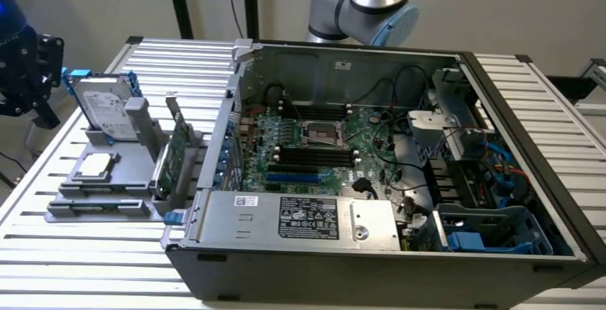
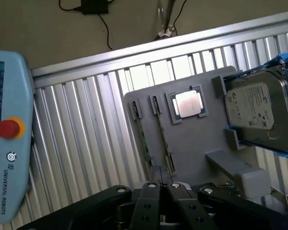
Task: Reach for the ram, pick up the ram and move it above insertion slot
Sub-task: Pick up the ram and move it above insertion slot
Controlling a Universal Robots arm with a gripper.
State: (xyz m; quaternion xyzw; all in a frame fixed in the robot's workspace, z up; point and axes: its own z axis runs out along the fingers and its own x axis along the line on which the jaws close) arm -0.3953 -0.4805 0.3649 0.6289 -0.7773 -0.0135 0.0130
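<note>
Two thin green ram sticks (image 2: 143,139) (image 2: 163,136) stand on edge in the slots of a grey holder plate (image 2: 192,143). In the exterior view that plate (image 1: 104,207) lies left of the computer case. My gripper (image 2: 161,185) is shut with nothing between its fingers. It hangs well above the plate, and its tips line up with the near ends of the two sticks. The exterior view shows the gripper (image 1: 45,118) as a dark head with blue parts, high beyond the plate's far left corner. The insertion slots (image 1: 313,157) are the dark rows on the motherboard.
The holder also carries a silver hard drive (image 2: 259,112) in a blue frame, a processor chip (image 2: 187,104) and an upright green expansion card (image 1: 169,161). The open computer case (image 1: 379,253) fills the ribbed metal table's middle. A teach pendant (image 2: 9,134) hangs beside the table.
</note>
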